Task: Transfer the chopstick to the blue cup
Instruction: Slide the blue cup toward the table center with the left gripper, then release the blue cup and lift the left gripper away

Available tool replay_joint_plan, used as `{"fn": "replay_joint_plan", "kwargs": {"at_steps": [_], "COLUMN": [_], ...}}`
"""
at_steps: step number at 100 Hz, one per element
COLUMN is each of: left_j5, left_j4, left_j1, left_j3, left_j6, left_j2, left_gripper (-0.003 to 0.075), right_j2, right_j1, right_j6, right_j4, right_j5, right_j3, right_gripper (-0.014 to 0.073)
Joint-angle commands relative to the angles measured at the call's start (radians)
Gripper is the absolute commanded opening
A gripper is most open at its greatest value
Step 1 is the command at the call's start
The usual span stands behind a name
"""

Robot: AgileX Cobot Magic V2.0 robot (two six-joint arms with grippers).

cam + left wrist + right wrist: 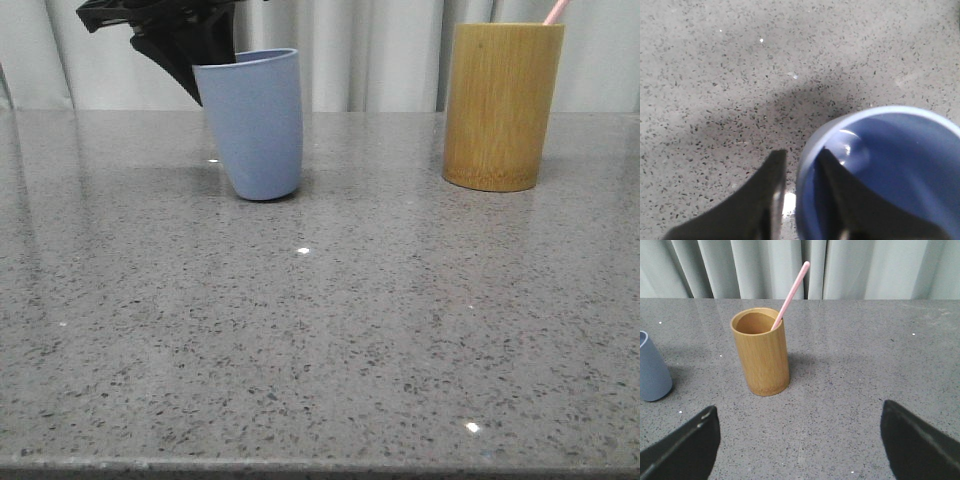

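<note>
The blue cup (255, 125) stands tilted on the grey table, left of centre at the back. My left gripper (170, 35) comes down on its rim from the upper left. In the left wrist view the left gripper (802, 152) straddles the wall of the blue cup (900, 165), one finger inside and one outside, shut on the rim. The cup's inside shows nothing in it. One pale pink chopstick (790, 292) leans out of the tan bamboo cup (761, 352); only its tip (555, 10) shows in the front view. My right gripper (800, 440) is wide open, short of the bamboo cup, holding nothing.
The bamboo cup (503, 105) stands at the back right, well apart from the blue cup (651, 372). Pale curtains (380, 50) hang behind the speckled grey tabletop (320, 330). The table's front edge runs along the bottom of the front view.
</note>
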Motion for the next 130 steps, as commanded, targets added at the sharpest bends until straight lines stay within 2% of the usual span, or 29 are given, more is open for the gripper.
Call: {"fn": "replay_joint_plan", "kwargs": {"at_steps": [1, 11, 19, 54, 85, 104, 130], "left_j5": [-0.031, -0.029, -0.022, 0.114, 0.072, 0.038, -0.163], "left_j4": [-0.025, -0.025, -0.025, -0.022, 0.064, 0.071, 0.071], "left_j1": [-0.008, -0.008, -0.008, -0.008, 0.024, 0.108, 0.234], "left_j3": [-0.032, -0.044, -0.069, -0.201, -0.204, -0.101, 0.296], "left_j6": [-0.002, -0.002, -0.002, 0.008, 0.023, 0.023, 0.023], "left_j2": [-0.046, -0.046, -0.046, -0.046, -0.168, -0.284, -0.531], "left_gripper": [0.0326, 0.0454, 0.0498, 0.0498, 0.0495, 0.0495, 0.0494], "right_j2": [0.018, 0.018, 0.018, 0.018, 0.018, 0.018, 0.018], "right_j1": [-0.006, -0.006, -0.006, -0.006, -0.006, -0.006, -0.006], "right_j6": [-0.007, -0.007, -0.007, -0.007, -0.007, -0.007, -0.007], "right_j4": [0.001, 0.001, 0.001, 0.001, 0.001, 0.001, 0.001], "right_j5": [-0.073, -0.073, -0.073, -0.073, -0.073, -0.073, -0.073], "right_j3": [-0.034, -0.034, -0.034, -0.034, -0.034, -0.034, -0.033], "right_gripper": [0.0643, 0.0643, 0.0643, 0.0643, 0.0643, 0.0643, 0.0643]}}
